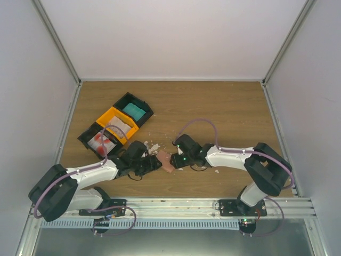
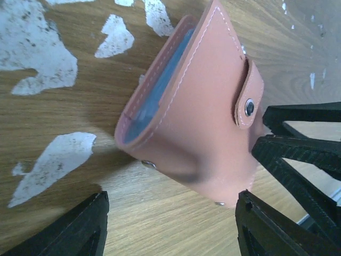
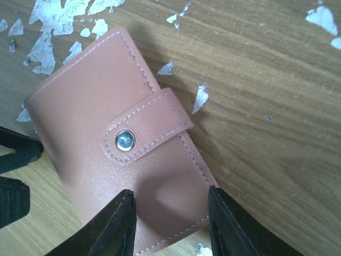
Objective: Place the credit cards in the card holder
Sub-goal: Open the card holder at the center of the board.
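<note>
Three views, one card holder.

Top external: the card holder [image 1: 166,160] is small and largely masked. It lies on the near-right side of the orange bin [image 1: 118,124], between the left gripper [image 1: 156,165] and the right gripper [image 1: 174,159]. Neither grip can be read from this view.

Left wrist: the holder is salmon-pink and leather-like, with pale stitching and its snap strap fastened. It is tilted, one end raised off the wooden table [image 2: 64,160]. A teal card [image 2: 155,85] shows as an edge only; the rest is hidden inside and blurred. The left gripper's jaws stand wide, straddling the holder's lower end. Whether they touch it is unclear.

Right wrist: the holder's lower end is cut off. The right gripper is narrowed, its fingers [image 3: 120,224] closing around that end.
</note>
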